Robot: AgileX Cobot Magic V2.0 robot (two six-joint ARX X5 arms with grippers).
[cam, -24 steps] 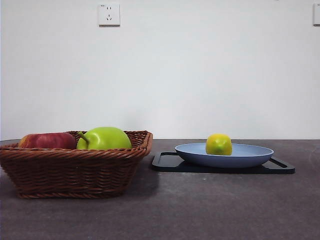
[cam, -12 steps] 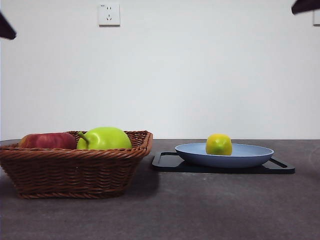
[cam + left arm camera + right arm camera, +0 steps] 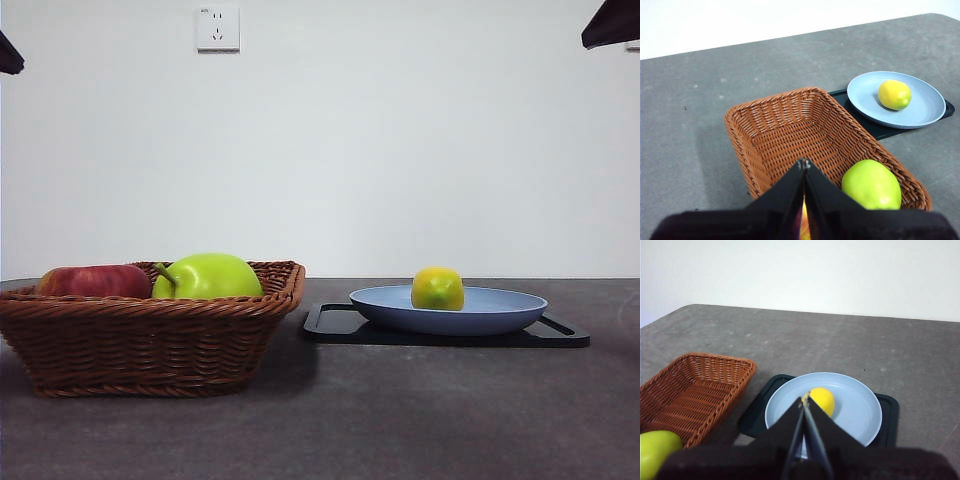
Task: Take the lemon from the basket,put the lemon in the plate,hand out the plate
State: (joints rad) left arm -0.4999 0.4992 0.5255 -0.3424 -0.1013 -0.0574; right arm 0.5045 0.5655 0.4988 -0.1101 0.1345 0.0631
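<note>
The lemon [image 3: 437, 288] lies in the blue-grey plate [image 3: 500, 312], which rests on a flat black tray at the right. It also shows in the left wrist view [image 3: 894, 94] and the right wrist view [image 3: 823, 399]. The wicker basket [image 3: 150, 340] stands at the left. My left gripper [image 3: 803, 163] is shut and empty, high above the basket [image 3: 785, 130]. My right gripper [image 3: 806, 401] is shut and empty, high above the plate [image 3: 855, 410]. In the front view both arms show only as black tips at the top corners, one at the left [image 3: 8, 55] and one at the right [image 3: 612, 22].
A green apple [image 3: 207, 277] and a red apple [image 3: 95, 282] lie in the basket. The black tray [image 3: 340, 325] sits under the plate, close beside the basket. A wall socket [image 3: 218, 28] is on the back wall.
Black arm tips have come into the top corners of the front view. The one at the right now shows larger. The lemon, plate and basket have not moved.
</note>
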